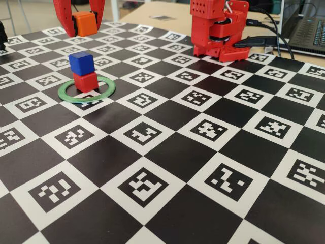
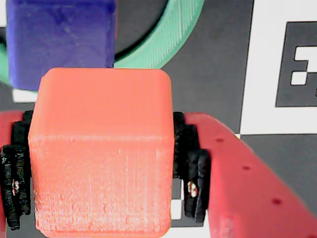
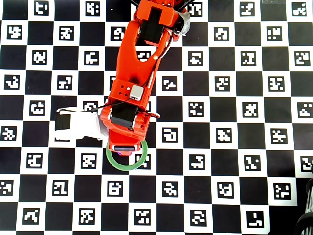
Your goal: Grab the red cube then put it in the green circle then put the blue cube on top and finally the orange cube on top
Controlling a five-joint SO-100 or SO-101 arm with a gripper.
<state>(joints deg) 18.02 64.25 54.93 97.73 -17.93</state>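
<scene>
We work over a tabletop (image 1: 167, 152) covered in a black-and-white checker of coded markers, with the red arm (image 3: 142, 68) reaching out from its base across it. The green circle (image 1: 104, 93) lies flat on the tabletop, the red cube (image 1: 86, 82) sits inside it, and the blue cube (image 1: 81, 62) rests on top of the red one, turned a little askew from it. Our jaws (image 1: 85, 24) are clamped on the orange cube (image 1: 85, 22), held in the air above and somewhat behind the stack in the fixed view; in the wrist view the black pads (image 2: 194, 168) press its two sides. What remains, as we judge it, is the last placement. We should centre the orange cube (image 2: 101, 148) over the blue cube (image 2: 62, 39), which peeks out just beyond it in the wrist view, square our cube to its top face, lower gently until they touch, and only then part the jaws, since a sideways nudge could topple the stack.
</scene>
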